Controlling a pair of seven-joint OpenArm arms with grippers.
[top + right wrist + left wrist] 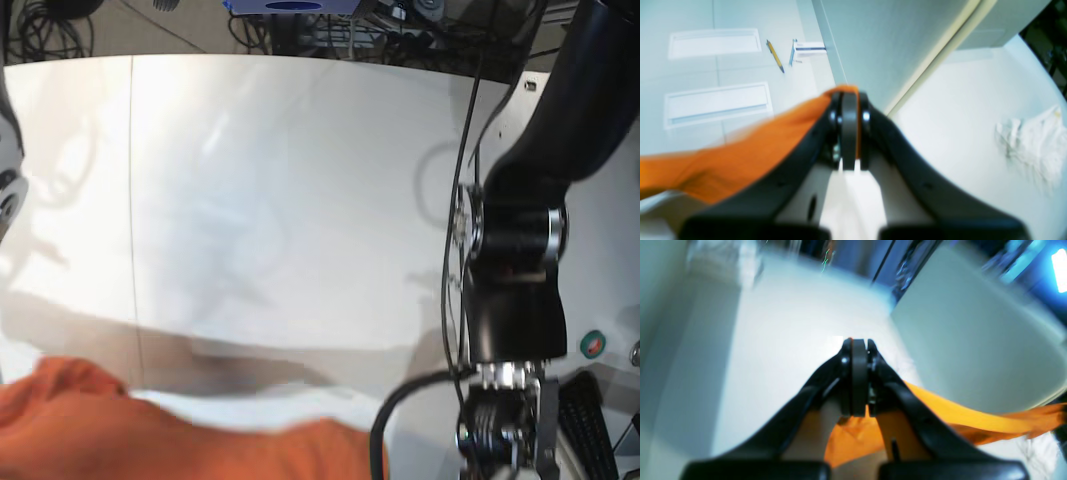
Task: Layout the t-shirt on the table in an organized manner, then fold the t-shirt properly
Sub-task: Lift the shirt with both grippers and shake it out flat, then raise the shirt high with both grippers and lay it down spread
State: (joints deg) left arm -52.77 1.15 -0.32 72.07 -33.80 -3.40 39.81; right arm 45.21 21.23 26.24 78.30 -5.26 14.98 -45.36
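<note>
The orange t-shirt (150, 435) hangs lifted at the bottom left of the base view, in front of the white table (300, 200). My left gripper (859, 340) is shut, with a fold of the t-shirt (973, 416) pinched low between its fingers and stretching off to the right. My right gripper (849, 93) is shut on an edge of the t-shirt (740, 156), which stretches away to the left. Both wrist views are blurred. In the base view both grippers' fingertips are out of frame. The neck label is hidden.
The left arm (510, 300) stands at the right of the base view with cables along it. A small angled white panel (973, 356) stands beside the table. A crumpled white cloth (1033, 143) and a yellow pencil (775, 56) show in the right wrist view.
</note>
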